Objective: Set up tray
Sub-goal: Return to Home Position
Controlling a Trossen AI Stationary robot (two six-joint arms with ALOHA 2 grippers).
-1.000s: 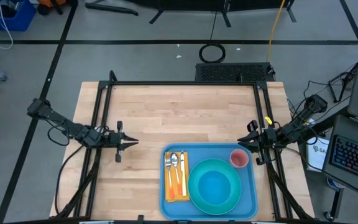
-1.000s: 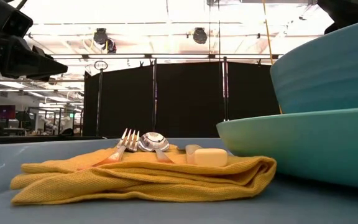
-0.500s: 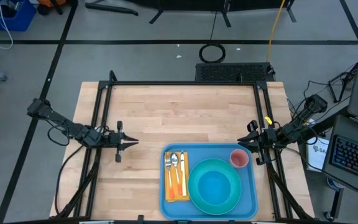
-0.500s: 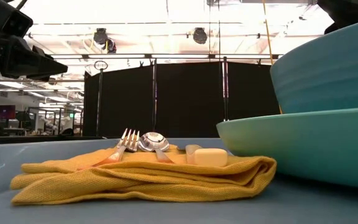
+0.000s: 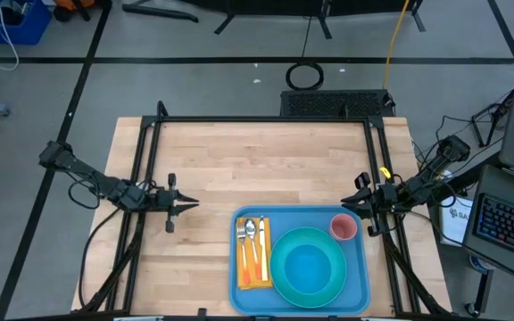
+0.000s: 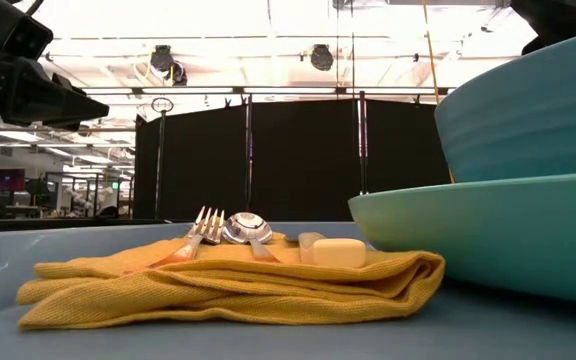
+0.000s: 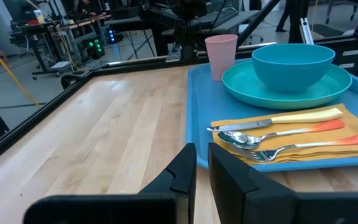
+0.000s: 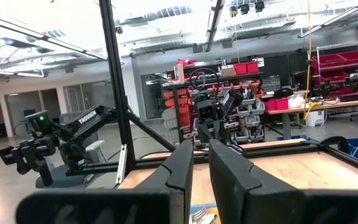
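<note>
The light-blue tray [image 5: 360,267] lies at the table's near edge, right of the middle. On it a turquoise bowl [image 5: 308,266] sits in a turquoise plate [image 5: 279,267]. A pink cup [image 5: 343,227] stands upright at the tray's far right corner. A fork, spoon and knife [image 5: 252,245] lie on a folded yellow napkin [image 5: 255,278]. My left gripper [image 5: 186,205] hovers shut over bare wood left of the tray. My right gripper [image 5: 346,203] hovers shut just beyond the tray's far right corner. In the left wrist view the tray [image 7: 194,106] and cutlery [image 7: 272,134] lie ahead of the fingers [image 7: 185,163].
A black frame [image 5: 266,120] runs around the table's far and side edges. Bare wood [image 5: 239,165] spreads across the far half and the left side. A keyboard and screen [image 5: 507,223] stand off the table's right edge. The right wrist view looks over the table into the room.
</note>
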